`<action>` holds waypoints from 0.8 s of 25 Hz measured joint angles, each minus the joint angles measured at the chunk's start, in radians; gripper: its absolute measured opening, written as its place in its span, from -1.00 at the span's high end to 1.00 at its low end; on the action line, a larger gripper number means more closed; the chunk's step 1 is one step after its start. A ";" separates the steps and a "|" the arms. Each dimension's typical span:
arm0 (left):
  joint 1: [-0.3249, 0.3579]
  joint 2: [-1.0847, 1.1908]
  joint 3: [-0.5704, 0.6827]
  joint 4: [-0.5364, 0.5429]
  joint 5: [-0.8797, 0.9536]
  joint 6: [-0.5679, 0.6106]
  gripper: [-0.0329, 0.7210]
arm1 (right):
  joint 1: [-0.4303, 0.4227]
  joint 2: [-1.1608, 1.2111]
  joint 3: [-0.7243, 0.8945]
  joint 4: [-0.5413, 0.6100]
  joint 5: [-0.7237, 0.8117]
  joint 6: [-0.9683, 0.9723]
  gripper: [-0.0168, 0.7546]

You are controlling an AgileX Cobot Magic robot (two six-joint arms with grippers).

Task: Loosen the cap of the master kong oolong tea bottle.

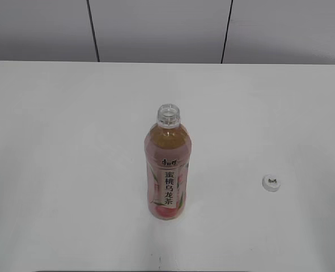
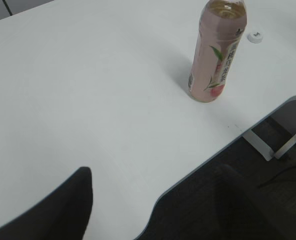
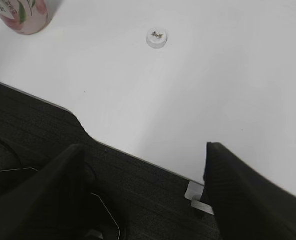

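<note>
I count one bottle (image 1: 167,170) standing on my bench (image 1: 65,170), and one loose cap (image 1: 272,182) lying on the same bench. That makes two things in all on one bench. Of my own hands, I count two: my left hand (image 2: 137,210) shows two dark fingers (image 2: 62,210) in its wrist view, and my right hand (image 3: 142,200) shows two fingers (image 3: 248,195).

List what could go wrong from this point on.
1. The master kong oolong tea bottle stands upright with its mouth open and nearly full; a nudge could tip it and spill tea across the table.
2. The cap lies loose on the table, well right of the bottle; small and low, it could be knocked away or be awkward for a hand to pick up.
</note>
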 joint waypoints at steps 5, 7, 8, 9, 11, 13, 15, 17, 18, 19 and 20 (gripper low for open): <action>0.000 0.000 0.000 0.000 0.000 0.000 -0.32 | 0.000 -0.001 0.000 0.000 0.000 0.000 -0.50; 0.000 0.000 0.000 0.000 0.000 0.000 -0.31 | -0.001 -0.002 0.000 0.000 0.000 0.000 -0.50; 0.000 0.000 0.000 0.000 -0.001 0.000 -0.30 | -0.005 -0.002 0.000 0.000 0.000 0.000 -0.50; 0.006 0.000 0.000 0.000 -0.001 0.000 -0.29 | -0.018 -0.002 0.000 0.000 0.000 0.000 -0.50; 0.041 -0.001 0.000 -0.002 -0.001 0.000 -0.26 | -0.069 -0.008 0.000 0.000 0.000 0.000 -0.50; 0.111 -0.001 0.000 -0.002 -0.001 0.000 -0.24 | -0.128 -0.028 0.000 0.000 0.000 0.000 -0.50; 0.203 -0.002 0.000 -0.002 -0.001 0.001 -0.24 | -0.180 -0.062 0.000 0.000 0.000 0.000 -0.50; 0.309 -0.012 0.000 -0.002 -0.001 0.001 -0.24 | -0.214 -0.116 0.000 0.000 0.000 0.000 -0.50; 0.356 -0.024 0.000 -0.002 -0.001 0.001 -0.24 | -0.218 -0.151 0.000 0.000 0.000 0.000 -0.50; 0.388 -0.033 0.000 -0.002 -0.001 0.001 -0.24 | -0.221 -0.185 0.000 0.000 0.000 0.000 -0.50; 0.416 -0.046 0.000 -0.002 -0.001 0.001 -0.24 | -0.221 -0.220 0.000 0.000 0.000 0.000 -0.50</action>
